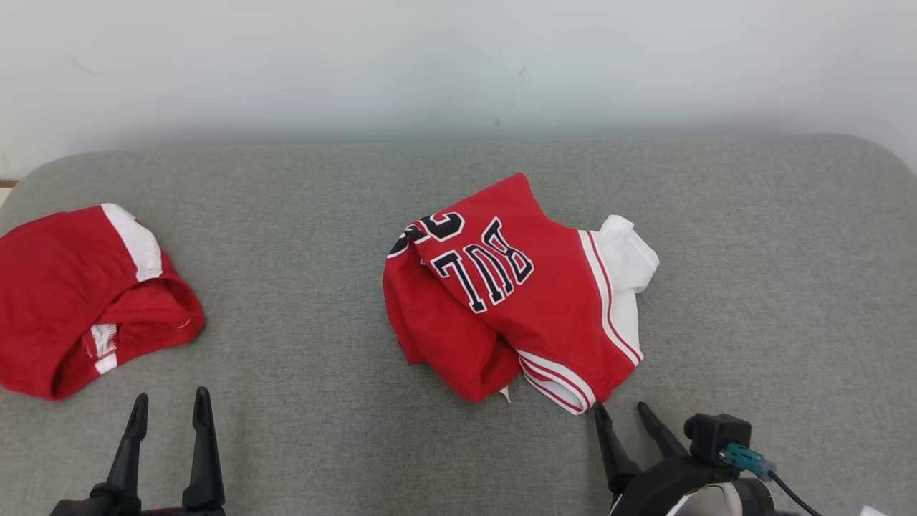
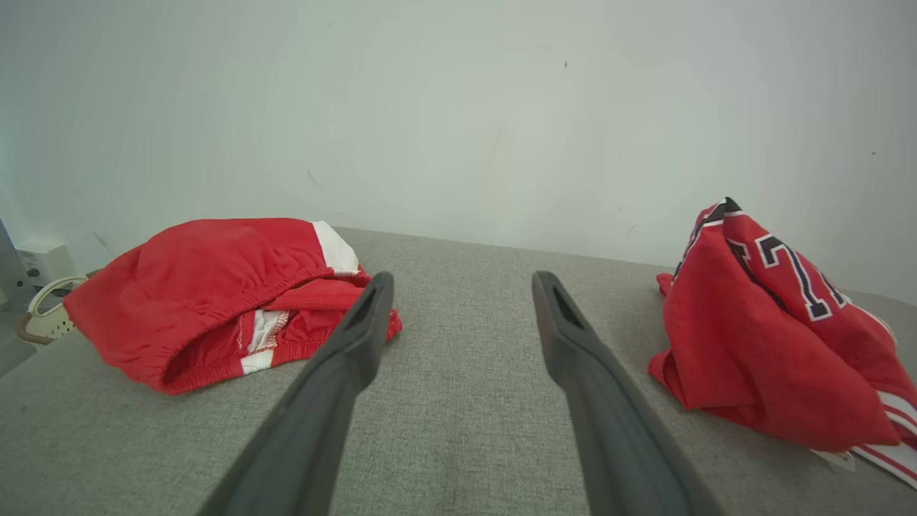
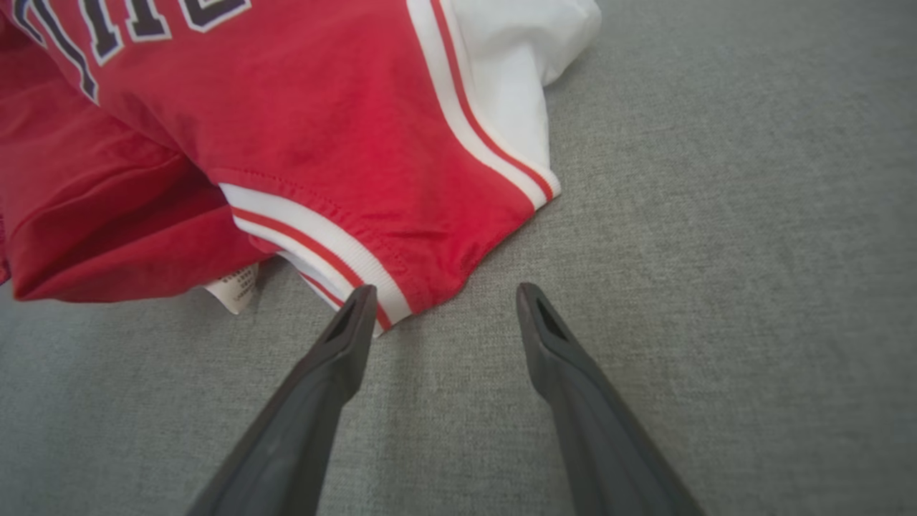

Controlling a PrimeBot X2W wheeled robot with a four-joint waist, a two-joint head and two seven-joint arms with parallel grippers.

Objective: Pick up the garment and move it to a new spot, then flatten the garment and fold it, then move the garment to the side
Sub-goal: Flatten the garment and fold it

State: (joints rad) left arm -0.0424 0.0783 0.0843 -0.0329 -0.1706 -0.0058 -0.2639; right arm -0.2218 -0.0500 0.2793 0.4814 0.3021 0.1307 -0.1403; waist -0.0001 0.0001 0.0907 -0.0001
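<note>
Two tools (image 1: pixel 172 394) (image 1: pixel 620 406) agape, both empty.

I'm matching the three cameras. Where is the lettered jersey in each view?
Head view: jersey at centre, just beyond the right tool.
Left wrist view: jersey at the right edge.
Right wrist view: jersey in the upper left, above the right tool.
Shared landmark: its black lettering.

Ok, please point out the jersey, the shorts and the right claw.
red jersey (image 1: pixel 551 301), head view, red chest panel.
red shorts (image 1: pixel 57 287), head view, red fabric.
right claw (image 1: pixel 620 408), head view, midway between fingertips.
</note>
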